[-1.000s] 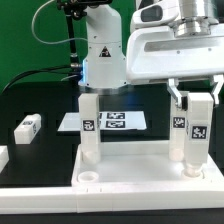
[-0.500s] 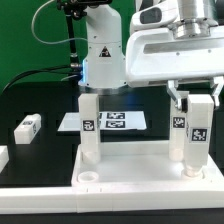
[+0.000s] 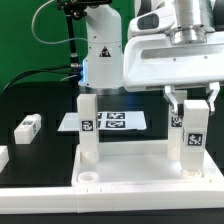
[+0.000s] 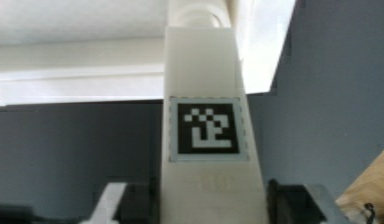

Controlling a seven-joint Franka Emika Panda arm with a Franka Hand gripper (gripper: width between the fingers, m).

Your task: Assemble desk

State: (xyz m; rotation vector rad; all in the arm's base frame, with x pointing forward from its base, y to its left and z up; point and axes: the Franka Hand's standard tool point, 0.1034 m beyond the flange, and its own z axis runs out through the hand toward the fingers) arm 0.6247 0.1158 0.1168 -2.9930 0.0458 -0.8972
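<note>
The white desk tabletop (image 3: 130, 172) lies at the front of the black table. One square leg post (image 3: 89, 125) with a tag stands upright in its socket on the exterior view's left. My gripper (image 3: 190, 104) is shut on a second tagged leg post (image 3: 191, 142) and holds it upright over the tabletop's corner on the exterior view's right. In the wrist view this leg (image 4: 207, 110) fills the middle, with my gripper (image 4: 207, 203) closed on its sides. The leg's foot and its socket are hard to make out.
A loose tagged leg (image 3: 27, 126) lies on the table at the exterior view's left, with another white part (image 3: 3, 157) at that edge. The marker board (image 3: 118, 121) lies behind the tabletop. The robot base (image 3: 100, 55) stands at the back.
My gripper and the held leg have moved a little downward and slightly toward the exterior view's left. The leg's front tag sits lower than before. The tabletop and its other standing legs shifted slightly left too.
</note>
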